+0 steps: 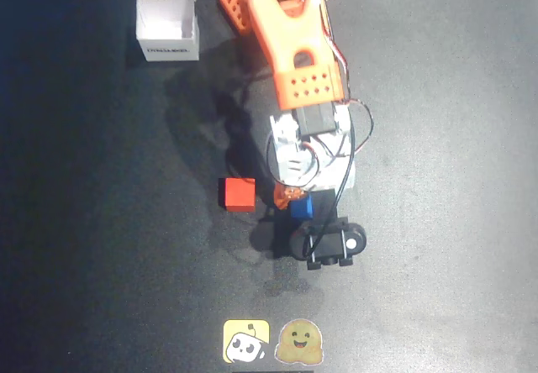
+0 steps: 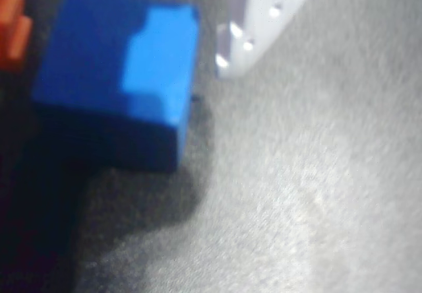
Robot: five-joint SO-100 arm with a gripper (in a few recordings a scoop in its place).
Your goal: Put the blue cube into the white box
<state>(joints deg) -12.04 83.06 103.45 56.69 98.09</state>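
— Overhead first: where's the cube?
— Blue cube (image 1: 301, 207) sits on the dark surface (image 1: 437, 180), right under the arm's tip, with the claw (image 1: 296, 198) over it. An orange finger (image 1: 288, 194) touches its upper left edge. A red cube (image 1: 238, 194) lies just left, apart from it. The white box (image 1: 168, 28) stands well away, upper left.
— And the wrist view?
— Blue cube (image 2: 122, 75) lies between an orange finger (image 2: 13, 26) at the left edge and a white one (image 2: 264, 16) on its right, a gap on the white side.
— Claw clamped?
— Apart, by the look of it; fingers flank the cube.
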